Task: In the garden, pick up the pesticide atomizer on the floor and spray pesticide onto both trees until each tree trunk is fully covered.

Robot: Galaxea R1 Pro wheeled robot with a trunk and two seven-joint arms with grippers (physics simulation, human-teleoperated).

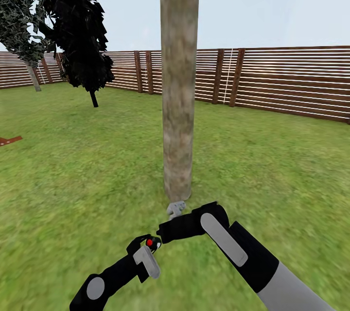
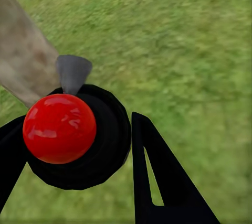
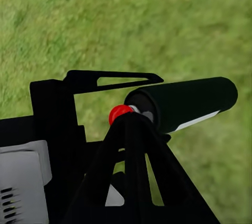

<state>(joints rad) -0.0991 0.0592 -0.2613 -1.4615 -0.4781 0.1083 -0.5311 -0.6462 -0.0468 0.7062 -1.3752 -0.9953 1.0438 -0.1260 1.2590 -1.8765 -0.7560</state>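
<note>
A thick grey-brown tree trunk (image 1: 179, 107) rises straight ahead from the garden grass, and its bark also shows in the left wrist view (image 2: 26, 61). My left gripper (image 1: 146, 247) (image 2: 79, 124) is shut on the pesticide atomizer (image 1: 150, 242), held low just in front of the trunk's base. From above, the atomizer (image 2: 79, 135) is a black round head with a red knob and a grey nozzle aimed at the trunk. In the right wrist view it (image 3: 184, 103) is a dark cylinder with a pale stripe. My right gripper (image 1: 161, 229) (image 3: 131, 116) is shut, its tips at the red knob.
A horizontal-slat wooden fence (image 1: 272, 82) runs across the back. A dark-leaved bush (image 1: 82, 34) and a greyer-leaved plant (image 1: 19, 14) stand at the far left. A red-brown board (image 1: 9, 140) lies at the left edge. Grass (image 1: 272, 165) stretches all round the trunk.
</note>
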